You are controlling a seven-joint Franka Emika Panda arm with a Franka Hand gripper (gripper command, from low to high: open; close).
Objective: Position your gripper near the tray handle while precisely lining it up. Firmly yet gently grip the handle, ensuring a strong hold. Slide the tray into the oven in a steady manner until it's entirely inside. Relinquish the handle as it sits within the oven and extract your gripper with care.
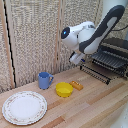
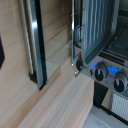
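I hover my gripper by the tray handle to line up; my jaws are apart.

tray: ribbed grey metal | oven: silvery trim | table: pale wood

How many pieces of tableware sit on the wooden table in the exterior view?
3: a white plate nearest the camera at the exterior view's left, a blue mug behind it, and a yellow bowl to the mug's right. The arm may hide others.
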